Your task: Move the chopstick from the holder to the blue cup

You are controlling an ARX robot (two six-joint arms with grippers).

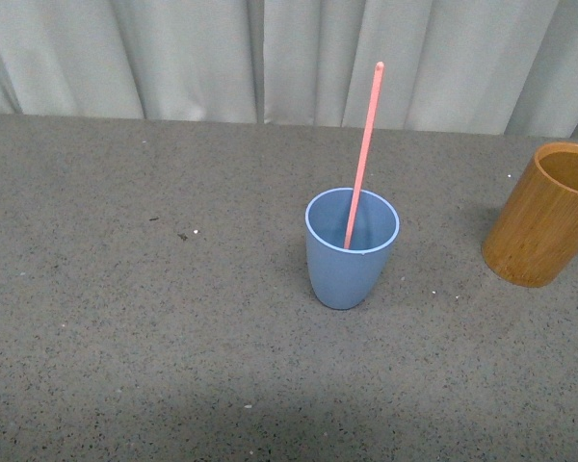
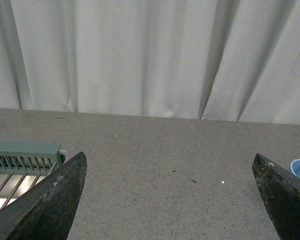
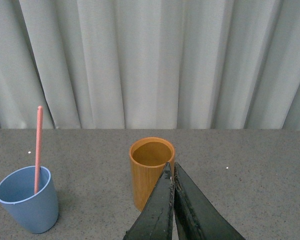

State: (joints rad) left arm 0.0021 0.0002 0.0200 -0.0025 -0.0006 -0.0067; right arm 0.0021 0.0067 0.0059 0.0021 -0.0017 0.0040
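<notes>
The right gripper (image 3: pixel 172 172) has its dark, tapering fingers pressed together at the tips, gripping nothing, near the bamboo holder (image 3: pixel 151 171). The left gripper (image 2: pixel 170 200) is spread wide, nothing between its rough, worn black fingers (image 2: pixel 55 200); a pale green slatted rack (image 2: pixel 22 157) lies beside it.

One holder, a grained brown-orange cylinder with a thick rim, stands at the right edge of the speckled grey bench (image 1: pixel 125 289). One smooth light blue cup (image 1: pixel 351 248) stands mid-bench, well apart from it, with bare surface all round. One thin pink-red chopstick (image 1: pixel 364 144) leans inside the cup. Pleated white curtain (image 1: pixel 173 58) backs the far edge.
</notes>
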